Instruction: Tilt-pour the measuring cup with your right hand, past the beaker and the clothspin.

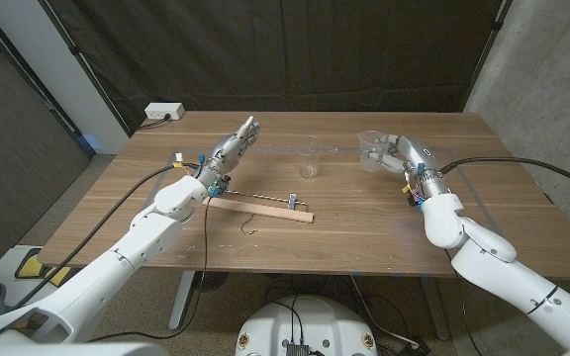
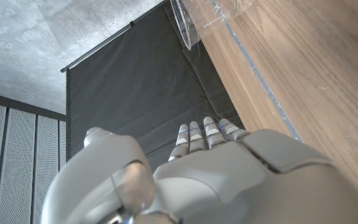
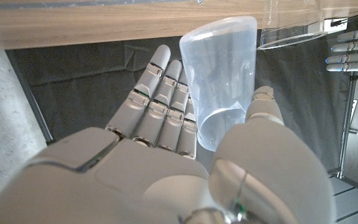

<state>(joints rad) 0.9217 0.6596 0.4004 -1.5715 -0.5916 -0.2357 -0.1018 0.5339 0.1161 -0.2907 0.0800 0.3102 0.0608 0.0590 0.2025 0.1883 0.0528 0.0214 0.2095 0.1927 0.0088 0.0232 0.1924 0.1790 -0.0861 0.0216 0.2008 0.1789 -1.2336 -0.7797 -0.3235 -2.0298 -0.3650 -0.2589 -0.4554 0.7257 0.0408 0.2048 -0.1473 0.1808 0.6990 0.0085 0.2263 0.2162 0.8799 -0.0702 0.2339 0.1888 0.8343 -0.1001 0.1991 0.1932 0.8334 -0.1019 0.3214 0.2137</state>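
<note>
Clear plastic measuring cup [image 1: 371, 149] sits in the right hand [image 1: 396, 155], far right of the see-through glass beaker [image 1: 311, 157] and the wooden clothes hanger. The left hand [image 2: 185, 180] holds nothing, fingers straight. Close up, only fingers [image 3: 160, 102] and thumb pinch the cup; tipping might let it slip.
</note>
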